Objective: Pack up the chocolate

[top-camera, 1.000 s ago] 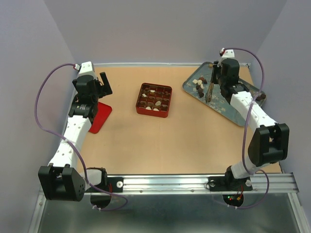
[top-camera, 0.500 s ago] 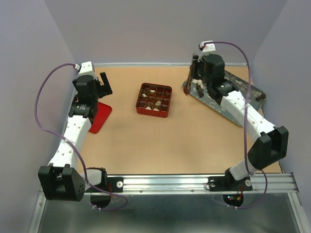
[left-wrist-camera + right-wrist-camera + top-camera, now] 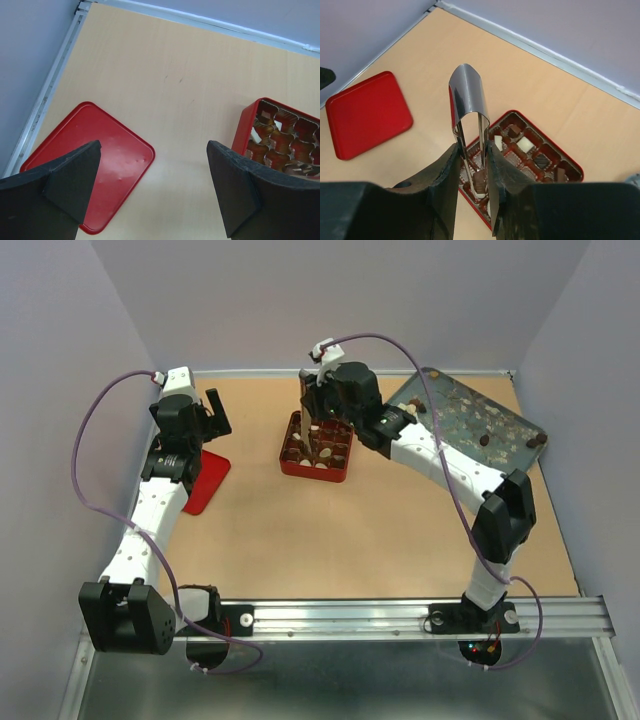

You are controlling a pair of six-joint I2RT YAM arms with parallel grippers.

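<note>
The right pincer (image 3: 472, 152) squeezes the tongs (image 3: 467, 95) on what looks like a piece of chocolate (image 3: 479, 184) just above the red box (image 3: 570, 172), apparently to fill a cell, while the left pincer (image 3: 152, 150) hangs wide open over the lid (image 3: 100, 170).

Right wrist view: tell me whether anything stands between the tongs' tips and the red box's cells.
Nothing visible does. The right gripper holds the tongs straight over the red box, tips at its near cells by a brown chocolate; whether that piece is gripped is unclear. The red lid lies well apart.
</note>
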